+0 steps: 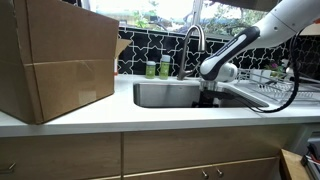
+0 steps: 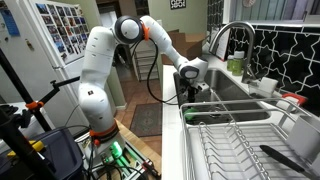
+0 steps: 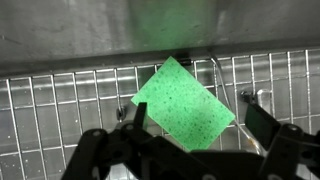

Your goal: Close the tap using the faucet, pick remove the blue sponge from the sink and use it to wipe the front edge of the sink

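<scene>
The hand (image 3: pixel 196 118) is seen with fingers apart above a green rectangular sponge (image 3: pixel 183 105), which is laid on a wire grid (image 3: pixel 60 100) inside the stainless steel sink (image 1: pixel 160 96).

Brushed stainless-steel sink basin (image 3: pixel 80 30): dull grey, streaky sheen. Metal wire grid (image 3: pixel 60 100) on its floor, thin shiny rods. Green rectangular sponge (image 3: pixel 185 105): porous, speckled, matt. Curved chrome faucet (image 1: pixel 185 50): polished, reflective. White countertop (image 1: pixel 150 117): smooth, slightly glossy. Big brown cardboard box (image 1: pixel 55 60): matt paper face. Black backsplash tiles (image 1: pixel 150 48): glossy. Light wooden cabinet fronts (image 1: pixel 170 155): satin finish. Steel wire dish rack (image 2: pixel 225 145): bright metal. White robot arm shell (image 2: pixel 95 60): glossy plastic.
</scene>
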### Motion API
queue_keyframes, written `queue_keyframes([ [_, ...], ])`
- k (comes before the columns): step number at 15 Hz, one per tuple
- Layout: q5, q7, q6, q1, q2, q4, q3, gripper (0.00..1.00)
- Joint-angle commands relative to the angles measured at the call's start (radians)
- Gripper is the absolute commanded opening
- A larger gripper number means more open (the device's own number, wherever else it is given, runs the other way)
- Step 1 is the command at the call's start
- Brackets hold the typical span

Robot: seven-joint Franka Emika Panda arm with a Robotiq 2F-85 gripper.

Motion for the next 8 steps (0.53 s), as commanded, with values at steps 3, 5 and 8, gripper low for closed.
queue_keyframes([
  [3, -0.007, 0.091, 0.169, 0.041, 0.052, -0.033, -0.018, 1.00],
  [5, -0.011, 0.107, 0.233, 0.053, 0.075, -0.022, -0.016, 1.00],
  [8, 0.000, 0.118, 0.279, 0.061, 0.110, -0.002, -0.002, 1.00],
])
